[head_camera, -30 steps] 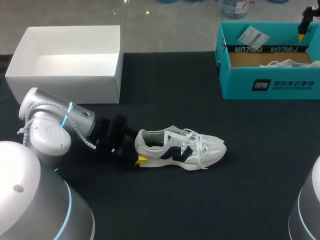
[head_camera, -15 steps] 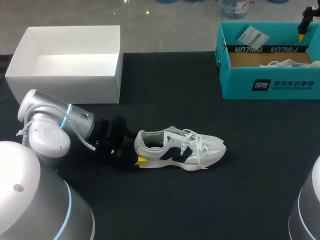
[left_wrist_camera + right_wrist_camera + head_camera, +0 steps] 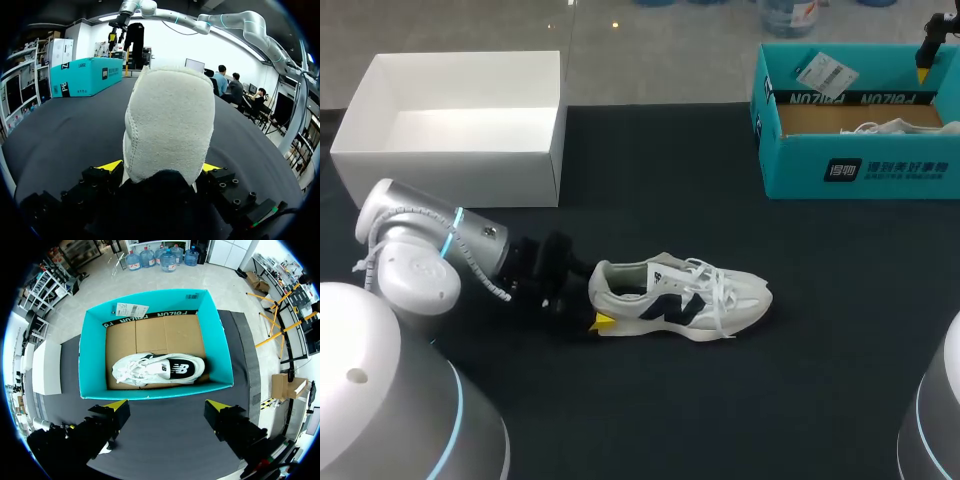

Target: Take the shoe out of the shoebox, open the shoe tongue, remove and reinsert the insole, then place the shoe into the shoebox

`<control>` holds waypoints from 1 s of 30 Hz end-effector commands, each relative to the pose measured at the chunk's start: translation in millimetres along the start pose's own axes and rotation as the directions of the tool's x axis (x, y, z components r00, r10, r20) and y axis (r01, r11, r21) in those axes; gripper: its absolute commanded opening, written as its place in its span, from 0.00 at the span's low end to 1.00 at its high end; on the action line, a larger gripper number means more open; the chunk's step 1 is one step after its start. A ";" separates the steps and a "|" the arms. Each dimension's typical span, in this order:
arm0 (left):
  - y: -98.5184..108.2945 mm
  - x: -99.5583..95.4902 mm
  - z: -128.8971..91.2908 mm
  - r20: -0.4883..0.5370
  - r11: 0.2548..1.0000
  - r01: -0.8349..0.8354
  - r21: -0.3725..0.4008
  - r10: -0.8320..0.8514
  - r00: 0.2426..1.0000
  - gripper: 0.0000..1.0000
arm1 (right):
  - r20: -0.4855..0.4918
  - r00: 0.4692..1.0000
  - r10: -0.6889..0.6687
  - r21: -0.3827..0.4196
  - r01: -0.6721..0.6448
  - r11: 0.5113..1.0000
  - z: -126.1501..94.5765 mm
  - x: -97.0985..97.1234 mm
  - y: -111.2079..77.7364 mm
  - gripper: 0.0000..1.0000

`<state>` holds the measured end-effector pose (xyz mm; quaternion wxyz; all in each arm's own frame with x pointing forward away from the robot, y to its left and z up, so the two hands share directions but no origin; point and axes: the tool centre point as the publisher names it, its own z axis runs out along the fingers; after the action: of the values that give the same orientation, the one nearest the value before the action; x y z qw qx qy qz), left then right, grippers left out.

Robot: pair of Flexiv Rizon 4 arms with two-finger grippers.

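1. Our left gripper pinched the heel of the shoe, with a yellow fingertip pressed against each side. The shoe stood on its sole on the black table, toe pointing straight ahead of the jaws.
2. The teal shoebox stood well apart, ahead of the toe and at the table's far edge. A white box sat beside and behind the left jaws, also at that edge.
3. Our right gripper hung above the shoebox's near wall, jaws spread wide, touching nothing.
4. Only the right wrist view showed the whole second shoe, standing on its sole inside the shoebox. The head view caught just a sliver of it. The left wrist view showed only the gripped shoe's heel.
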<state>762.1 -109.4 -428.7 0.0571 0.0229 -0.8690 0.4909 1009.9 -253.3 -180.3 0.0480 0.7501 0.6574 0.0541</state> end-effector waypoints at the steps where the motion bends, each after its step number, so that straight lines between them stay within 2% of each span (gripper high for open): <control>1: 3.9 2.5 1.0 0.000 1.000 0.001 -0.004 -0.001 1.000 0.00 | 0.001 1.000 0.001 -0.001 -0.001 1.000 -0.1 0.3 -0.3 1.00; 6: 3.9 2.5 1.0 0.000 1.000 0.001 -0.004 -0.001 1.000 0.00 | 0.033 0.999 0.007 -0.001 -0.007 1.000 -4.5 37.4 6.5 1.00; 12: 3.9 2.5 1.0 0.000 1.000 0.001 -0.004 -0.001 1.000 0.00 | 0.067 0.997 0.046 -0.030 -0.045 0.999 -17.9 76.0 -3.8 1.00; 20: 3.9 2.5 1.0 0.000 1.000 0.001 -0.004 -0.001 1.000 0.00 | 0.040 0.991 0.131 -0.020 -0.130 0.991 -27.3 122.8 -39.6 1.00; 26: 3.9 2.5 1.0 0.000 1.000 0.001 -0.004 -0.001 1.000 0.00 | 0.022 0.992 0.121 0.008 -0.121 0.993 -21.4 162.2 -67.9 1.00; 30: 3.9 2.5 1.0 0.000 1.000 0.001 -0.004 -0.001 1.000 0.00 | 0.011 0.989 0.146 0.036 -0.147 0.989 -17.0 191.8 -93.6 1.00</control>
<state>762.1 -109.4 -428.8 0.0572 0.0229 -0.8691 0.4908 950.1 -66.4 -167.8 0.0224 0.7953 0.6044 0.0408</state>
